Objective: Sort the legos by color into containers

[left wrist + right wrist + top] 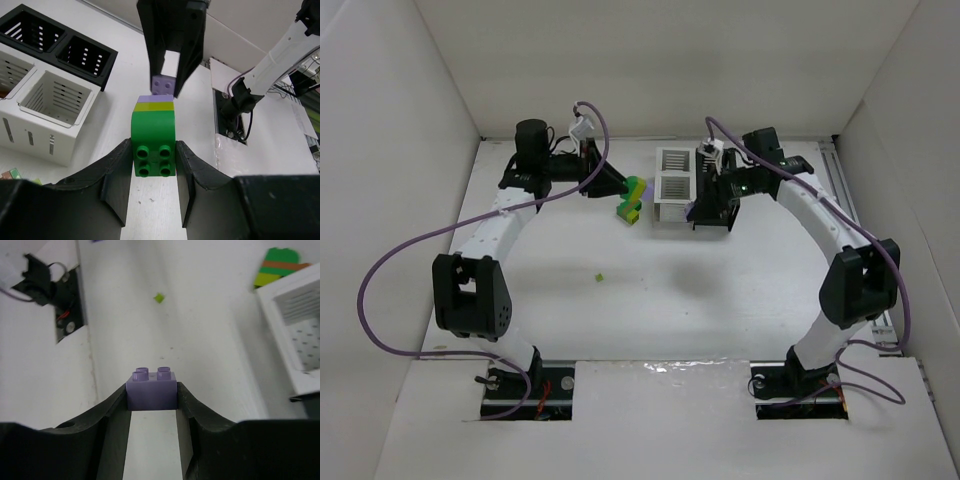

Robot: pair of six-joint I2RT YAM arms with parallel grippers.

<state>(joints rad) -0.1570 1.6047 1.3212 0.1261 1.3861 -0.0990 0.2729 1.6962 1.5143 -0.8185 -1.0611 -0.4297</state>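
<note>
From above, the left pincer [626, 190] reaches to the far side of the surface [670, 300], where a green stack [636, 188] sits at its tips, just left of the white bins [675, 185]. The right pincer [708, 208] hangs over the right side of the bin block and hides most of what is under it. A lone yellow-green piece [600, 277] lies well apart, nearer the arms' bases. In the left wrist view, the left pincer is closed narrow on the green stack, whose studs face the camera and which carries a yellow-green and a lavender layer at its far end. Opposite it, the right pincer holds a lavender brick [163, 86] just beyond that far end; whether the two touch cannot be told. The black bins [60, 42] stand behind the white ones on the left. In the right wrist view, the right pincer grips the lavender brick, studs up, above the bare surface. Past the white bin's corner, a striped stack [277, 267] of green, orange-brown and yellow-green shows, possibly a separate one.
</note>
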